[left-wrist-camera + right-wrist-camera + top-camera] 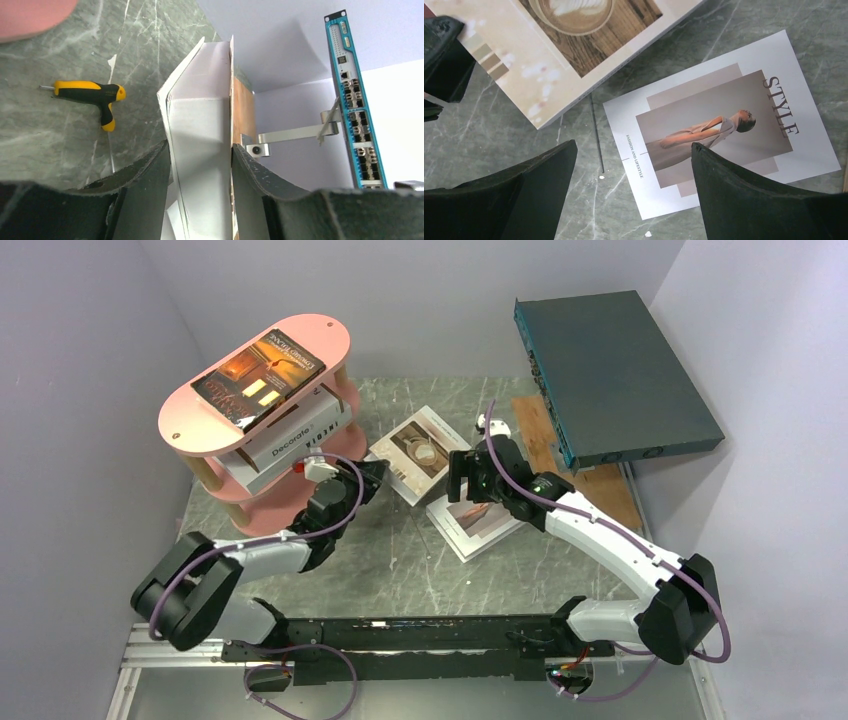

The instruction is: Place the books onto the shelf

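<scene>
Left gripper (200, 148) pinching the coffee-photo book (420, 452) by its edge.
Right gripper (634, 147) spread wide above the STYLE book (724, 120), which lies flat on the marble table (484, 125).

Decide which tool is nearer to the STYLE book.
Right. The right tool hovers open above the STYLE book; the left tool is farther left, clamped on the coffee-cover book.

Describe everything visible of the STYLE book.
The STYLE book is a thick white book; its cover shows a woman in a pale dress on beige panels, the title down one side and "Fashion and Lifestyle" in small print. It lies flat, face up, on the marble-look table, nothing gripping it; the right gripper hangs above with open jaws.
</scene>
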Robot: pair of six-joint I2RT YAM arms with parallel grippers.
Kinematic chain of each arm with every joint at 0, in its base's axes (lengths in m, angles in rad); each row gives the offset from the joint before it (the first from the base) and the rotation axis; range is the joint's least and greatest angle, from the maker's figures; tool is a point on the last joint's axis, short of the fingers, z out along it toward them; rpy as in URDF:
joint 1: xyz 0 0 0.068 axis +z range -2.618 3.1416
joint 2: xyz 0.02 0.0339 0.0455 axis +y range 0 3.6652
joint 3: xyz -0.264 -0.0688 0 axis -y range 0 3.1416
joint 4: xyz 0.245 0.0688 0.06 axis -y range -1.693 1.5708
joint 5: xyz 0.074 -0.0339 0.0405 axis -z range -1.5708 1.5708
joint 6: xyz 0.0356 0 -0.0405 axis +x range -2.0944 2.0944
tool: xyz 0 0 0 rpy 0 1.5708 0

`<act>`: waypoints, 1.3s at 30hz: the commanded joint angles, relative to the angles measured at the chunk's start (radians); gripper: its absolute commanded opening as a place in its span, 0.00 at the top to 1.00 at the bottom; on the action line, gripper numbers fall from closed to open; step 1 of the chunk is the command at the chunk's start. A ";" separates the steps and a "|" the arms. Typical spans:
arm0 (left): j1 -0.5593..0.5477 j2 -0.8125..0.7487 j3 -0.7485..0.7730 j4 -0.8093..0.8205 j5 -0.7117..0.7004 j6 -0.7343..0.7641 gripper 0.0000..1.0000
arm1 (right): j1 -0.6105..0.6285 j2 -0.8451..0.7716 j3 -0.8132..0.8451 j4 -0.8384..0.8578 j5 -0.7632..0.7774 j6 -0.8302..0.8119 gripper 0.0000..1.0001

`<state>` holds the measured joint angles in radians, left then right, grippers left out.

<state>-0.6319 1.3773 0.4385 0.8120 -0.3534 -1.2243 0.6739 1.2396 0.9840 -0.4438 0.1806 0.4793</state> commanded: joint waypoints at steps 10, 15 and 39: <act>-0.006 -0.352 0.084 -0.341 0.108 0.184 1.00 | -0.050 -0.031 0.203 -0.076 0.003 0.056 0.04; -0.006 -0.461 0.189 -0.503 0.184 0.235 1.00 | -0.061 -0.003 0.348 -0.160 0.015 0.043 0.00; -0.002 -0.732 0.441 -0.652 0.077 0.365 1.00 | -0.148 -0.189 0.046 0.683 -0.612 0.457 0.00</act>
<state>-0.6346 0.6937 0.8234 0.1223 -0.2485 -0.8894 0.5316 1.0237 1.1019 -0.0975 -0.2749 0.7769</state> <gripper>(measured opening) 0.482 0.997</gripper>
